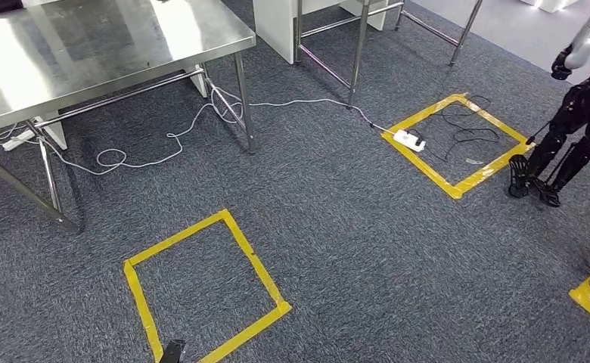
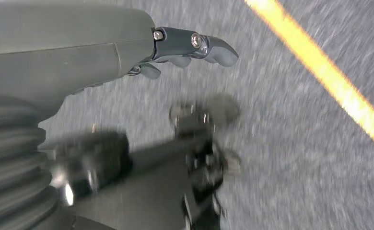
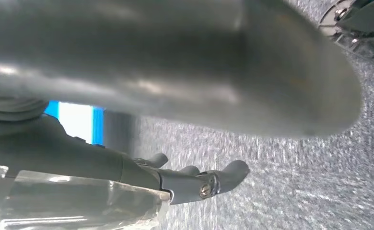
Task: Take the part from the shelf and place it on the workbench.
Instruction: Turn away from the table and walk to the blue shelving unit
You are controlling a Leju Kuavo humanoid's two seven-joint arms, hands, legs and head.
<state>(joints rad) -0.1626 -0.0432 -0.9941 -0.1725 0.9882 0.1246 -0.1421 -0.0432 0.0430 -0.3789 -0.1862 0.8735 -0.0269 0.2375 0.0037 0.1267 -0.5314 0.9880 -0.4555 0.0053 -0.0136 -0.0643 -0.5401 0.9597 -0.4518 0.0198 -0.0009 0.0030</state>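
Part identity could not be settled: the right thumb was seen lying blurred across the right wrist view, close to the fingers point(image 3: 223, 175) of the right hand point(image 3: 127, 172). Whether the part was held could not be told. The fingers of that hand were stretched out over the grey carpet point(image 1: 352, 242), and a clear plastic piece point(image 3: 79, 201) was seen against the hand. So it could not be judged whether that hand was holding anything.

The left hand point(image 2: 103, 52) was hung over the carpet with its fingers point(image 2: 214, 48) apart and only slightly bent, and nothing was held in it. A strip of yellow tape point(image 2: 319, 67) was seen on the floor beyond it.

In the head view a steel table point(image 1: 88, 45) was seen at the upper left, with a white cable point(image 1: 163, 147) trailing under it to a power strip point(image 1: 409, 139). That strip lay on the edge of a taped square point(image 1: 420, 165). A nearer taped square point(image 1: 258, 272) was marked on the carpet. Another robot point(image 1: 579, 136) was seen standing at the right edge.
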